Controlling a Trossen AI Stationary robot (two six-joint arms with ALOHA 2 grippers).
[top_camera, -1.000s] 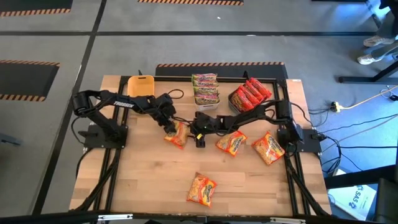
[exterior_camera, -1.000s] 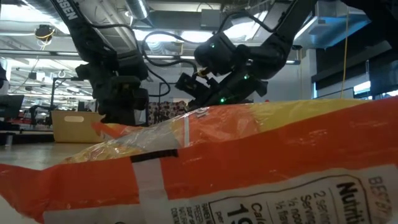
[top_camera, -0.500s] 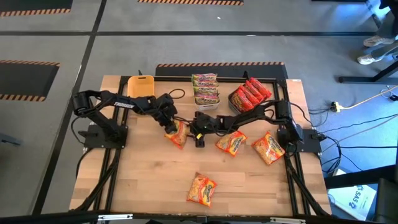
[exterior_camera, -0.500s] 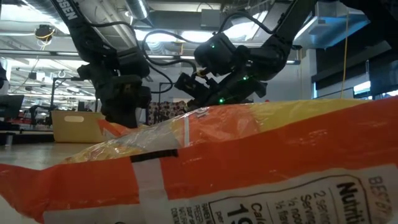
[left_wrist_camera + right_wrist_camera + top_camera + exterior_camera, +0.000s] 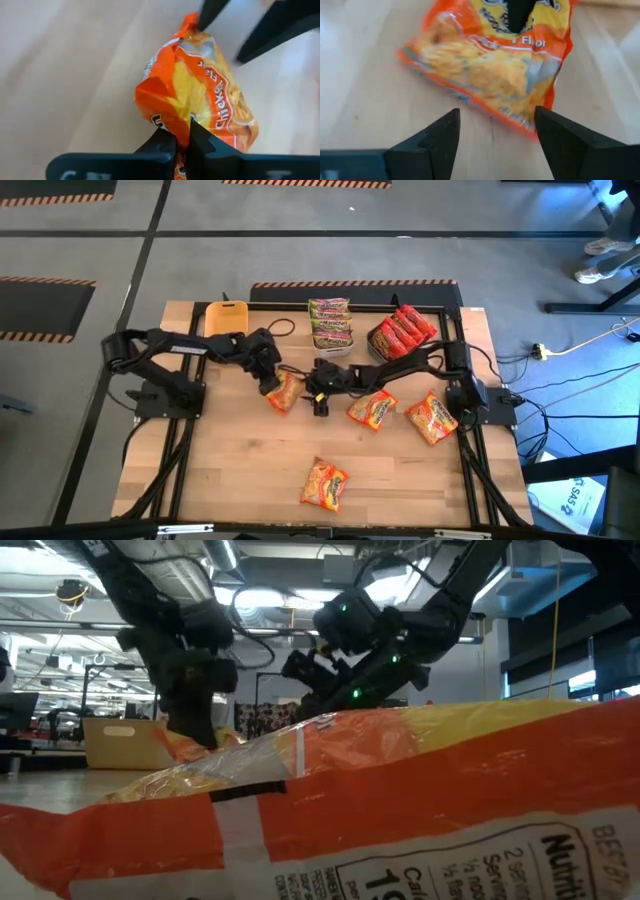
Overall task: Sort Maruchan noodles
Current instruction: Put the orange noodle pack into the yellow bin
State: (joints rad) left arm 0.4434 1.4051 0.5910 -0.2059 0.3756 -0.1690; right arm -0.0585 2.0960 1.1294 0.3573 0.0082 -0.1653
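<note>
An orange-yellow Maruchan noodle packet (image 5: 286, 392) lies left of the table's middle, with my left gripper (image 5: 269, 382) shut on it. My right gripper (image 5: 320, 404) hovers open just right of this packet, its fingers (image 5: 445, 140) apart and touching nothing. Three more orange packets lie flat on the wood: one (image 5: 372, 410) right of centre, one (image 5: 432, 419) farther right, and one (image 5: 325, 484) near the front edge. Green-pink packets (image 5: 330, 323) are stacked at the far middle. Red packets (image 5: 402, 330) sit in a dark bin. My left gripper pinches the orange packet's crimped end (image 5: 181, 131) between its two fingers. The fingers come slanting down from the table's far left. The rest of the packet (image 5: 210, 95) stretches away from the fingers, tilted; whether its other end rests on the table I cannot tell.
A yellow bin (image 5: 226, 317) stands at the far left of the table. The front packet (image 5: 400, 810) fills the lower part of the low view. Bare wood lies at the near left and near right of the table.
My left gripper has shut on the orange packet's end, then risen a little and tipped. The packet has shifted slightly toward the far edge with it. My right gripper has kept still and open.
</note>
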